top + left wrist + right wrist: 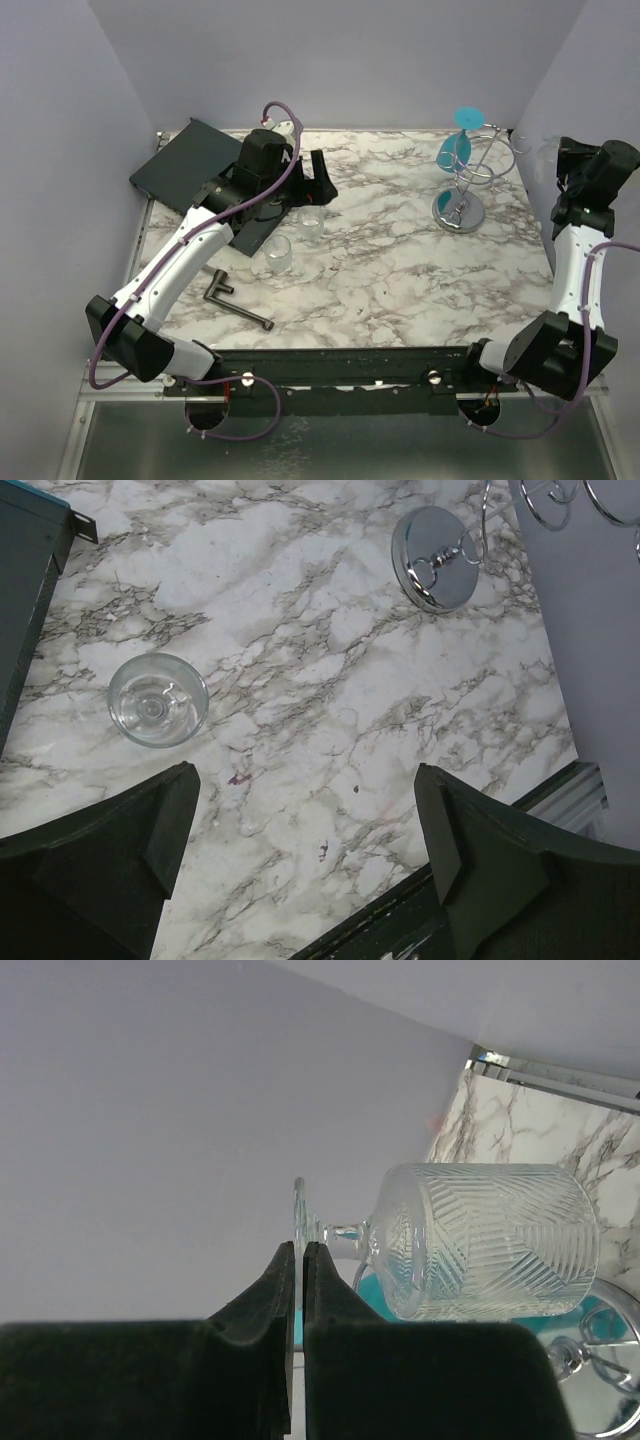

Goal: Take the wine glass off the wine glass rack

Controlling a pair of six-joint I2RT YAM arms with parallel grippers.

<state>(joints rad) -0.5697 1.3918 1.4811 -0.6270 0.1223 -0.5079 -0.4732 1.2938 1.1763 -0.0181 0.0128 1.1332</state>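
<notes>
My right gripper (299, 1250) is shut on the flat foot of a clear ribbed wine glass (480, 1240), which hangs upside down in the air. In the top view this gripper (560, 165) is at the far right wall and the glass (524, 145) shows faintly beside the right-hand arm of the chrome wine glass rack (462, 185). I cannot tell whether the glass still touches the wire. A blue glass (457, 145) hangs on the rack. My left gripper (305, 780) is open and empty above the table; in the top view it (318, 182) is at the back left.
Two clear glasses (311, 225) (277, 255) stand on the marble table (400, 270) near the left arm; one shows in the left wrist view (158, 700). A dark tray (190, 160) lies at the back left, and a black tool (235, 300) near the front. The rack's mirror base (435, 545) is visible.
</notes>
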